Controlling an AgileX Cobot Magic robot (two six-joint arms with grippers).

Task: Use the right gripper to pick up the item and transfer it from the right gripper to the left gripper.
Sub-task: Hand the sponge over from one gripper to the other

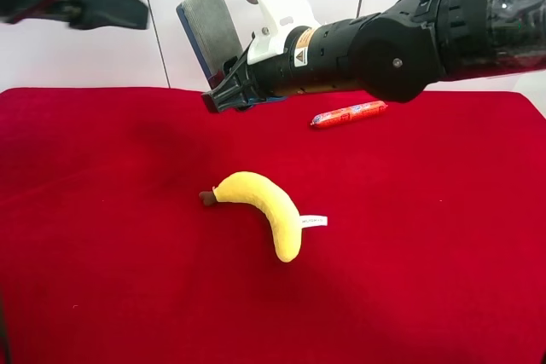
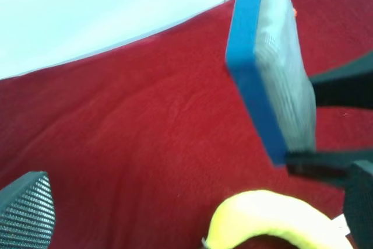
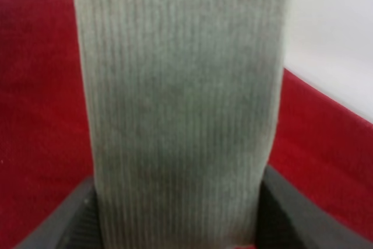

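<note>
Two arms hang over the red cloth [image 1: 444, 245]. At 10 o'clock the left gripper [image 1: 128, 10] is blurred, but its fingers are spread wide. At 12 the right gripper [image 1: 226, 87] pinches a slab sponge [image 1: 211, 33] aloft. It is blue foam with a ribbed grey face, and its long axis points to 11. A plush yellow banana [image 1: 260, 206] lies at centre.

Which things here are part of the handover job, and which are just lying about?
In the job:
blue and grey sponge, clamped in the right gripper
left gripper, open, the one to receive it

Lying about:
plush banana
red wrapped sausage
Both lie on the red cloth.
</note>
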